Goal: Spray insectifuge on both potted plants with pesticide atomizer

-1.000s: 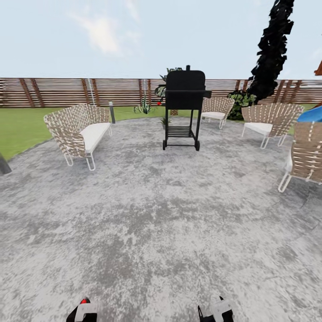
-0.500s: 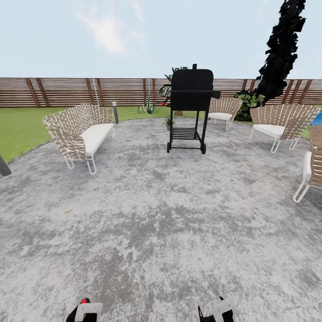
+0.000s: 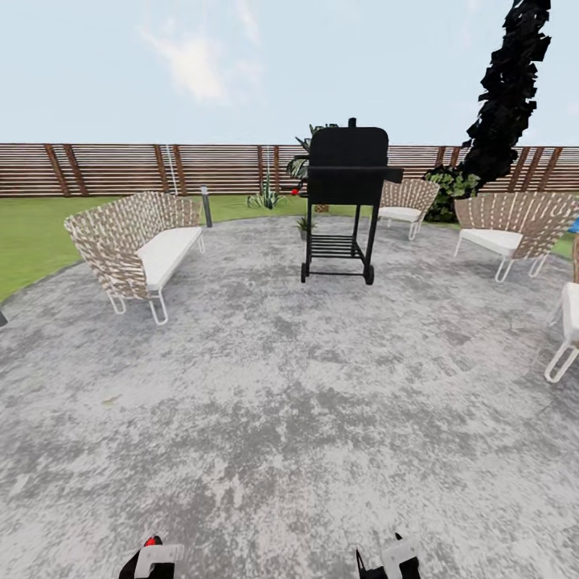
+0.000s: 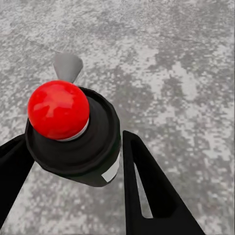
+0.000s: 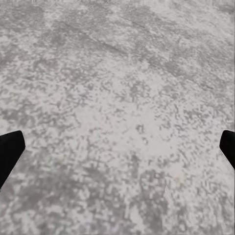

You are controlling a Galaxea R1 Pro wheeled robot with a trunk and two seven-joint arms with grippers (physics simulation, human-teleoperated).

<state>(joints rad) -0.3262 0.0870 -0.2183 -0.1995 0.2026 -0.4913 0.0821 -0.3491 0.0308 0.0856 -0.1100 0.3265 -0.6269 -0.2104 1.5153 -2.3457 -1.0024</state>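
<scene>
Left wrist view puts the atomizer (image 4: 93, 142), a dark bottle with a round red top, between the two fingers of the left end effector (image 4: 73, 149). The fingers sit close on either side of it, and it hangs clear of the paving (image 3: 289, 418), so it looks gripped. The right end effector (image 5: 117, 147) is spread wide with nothing in it, its fingertips far apart over bare stone.

Pick-up therefore looks done, and the step in hand is the drive to the plants. The grill (image 3: 347, 177) stands ahead across the paving, with a sofa (image 3: 137, 241) well to its left. A small leafy plant (image 3: 303, 223) sits just beside the grill's left leg. A spiky rosette (image 3: 265, 195) stands further left and beyond, near the fence (image 3: 104, 167). These are probably the two targets, though they are too small to be sure.

Next comes rolling forward, passing left of the grill, then raising the bottle toward the nearer plant.
</scene>
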